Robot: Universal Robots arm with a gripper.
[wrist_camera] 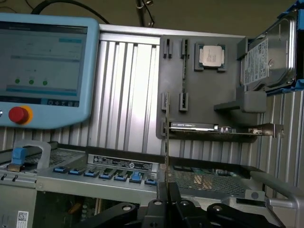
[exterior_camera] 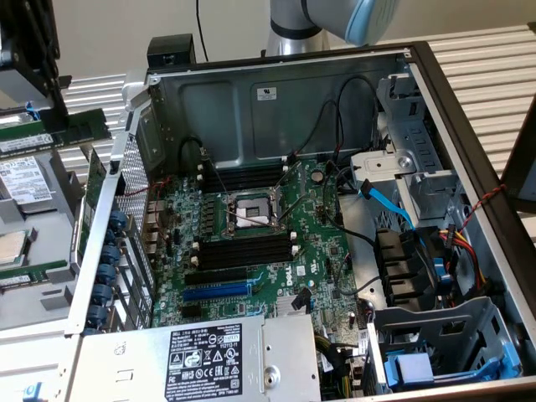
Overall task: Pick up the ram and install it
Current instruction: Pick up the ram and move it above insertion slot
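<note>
Gripper (exterior_camera: pixel 59 115) is outside the case (exterior_camera: pixel 251 100), at ten o'clock from the motherboard (exterior_camera: pixel 314 251) in the exterior view. The jaws are nearly closed and clamped on the ram (exterior_camera: pixel 84 126), a green stick held roughly level near the parts tray (exterior_camera: pixel 42 301).

In the wrist view, the fingers (wrist_camera: pixel 161 192) pinch the ram (wrist_camera: pixel 167 142), which is seen edge-on, its thin edge running straight out from the gripper (wrist_camera: pixel 167 189).

Black slots (exterior_camera: pixel 243 251) lie at six and twelve o'clock of the socket (exterior_camera: pixel 251 211). The ram is well apart from them.
</note>
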